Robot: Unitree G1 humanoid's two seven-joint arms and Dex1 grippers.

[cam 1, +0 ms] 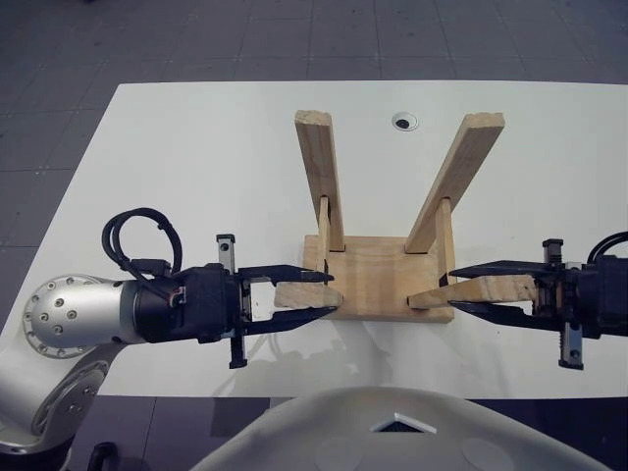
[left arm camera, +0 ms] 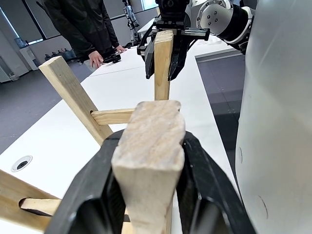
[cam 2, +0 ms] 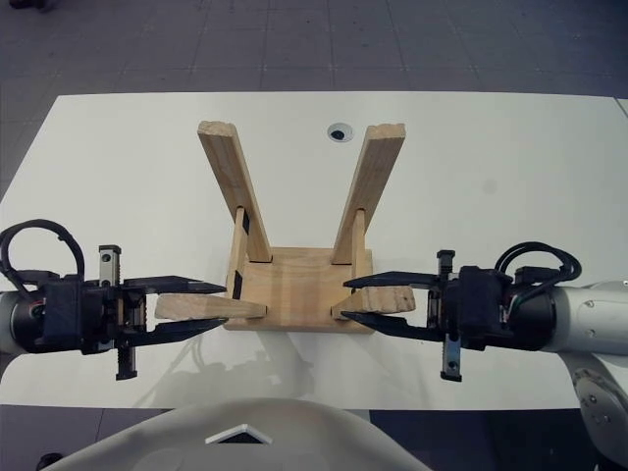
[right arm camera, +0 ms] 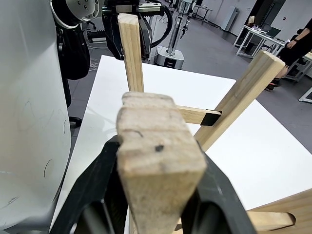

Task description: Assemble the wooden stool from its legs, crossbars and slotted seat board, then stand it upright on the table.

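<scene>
Presently stool (cam 1: 378, 280) upside-down, legs (cam 1: 319, 167) upward

Silver-and-black arms point inward, facing each other. The black two-fingered left gripper (cam 1: 332, 294) clamps the pale wooden left leg (cam 1: 299, 294) — the right gripper (cam 1: 453, 288) clamps the right leg (cam 1: 491, 289).

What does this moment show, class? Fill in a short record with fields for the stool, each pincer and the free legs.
stool: upside down, seat board flat on table, legs pointing up
left pincer: shut on near left leg
right pincer: shut on near right leg
far legs: ungripped
crossbars: fitted between legs
</scene>
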